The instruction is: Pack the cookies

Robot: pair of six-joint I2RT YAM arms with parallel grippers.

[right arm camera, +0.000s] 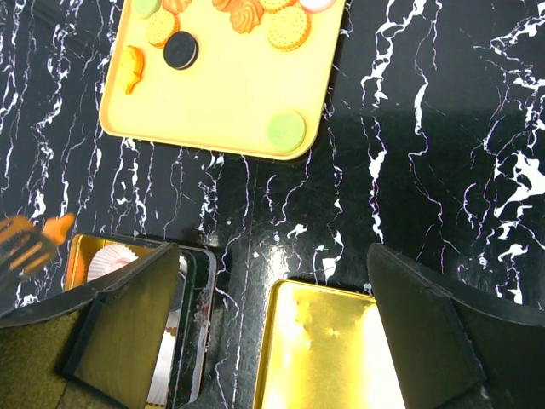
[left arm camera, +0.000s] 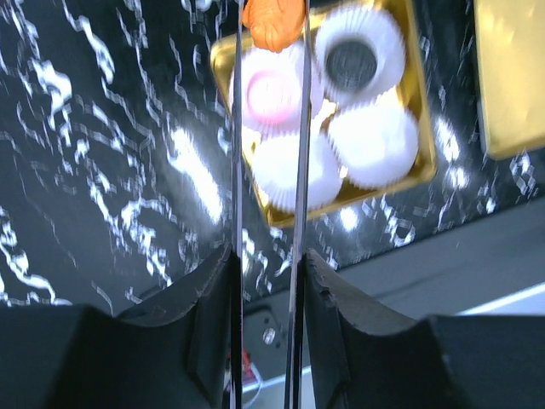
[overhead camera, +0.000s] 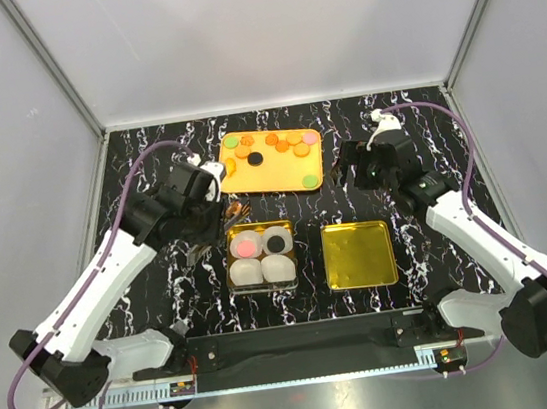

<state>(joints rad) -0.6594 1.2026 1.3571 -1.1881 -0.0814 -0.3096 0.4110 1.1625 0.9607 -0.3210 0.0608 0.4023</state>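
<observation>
Left wrist — orange cookie (left arm camera: pixel 272 21) (seemingly held)

Black marbled table (overhead camera: pixel 300 211), orange tray (overhead camera: pixel 274 171) at back, gold tin (left arm camera: pixel 415 92) nearer, gold lid (overhead camera: pixel 359 254) beside it

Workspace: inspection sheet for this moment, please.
Surface: black marbled table.
Job's things: cookies on the orange tray; gold tin with four paper cups, one holding a pink cookie, one a black cookie, two looking empty; lid beside the tin.
Clutter: nothing seen.
Grippers: left gripper shut on an orange cookie near the tin; right gripper open, holding nothing.
Cables: purple cables along both arms.
Surroundings: plain pale walls.
</observation>
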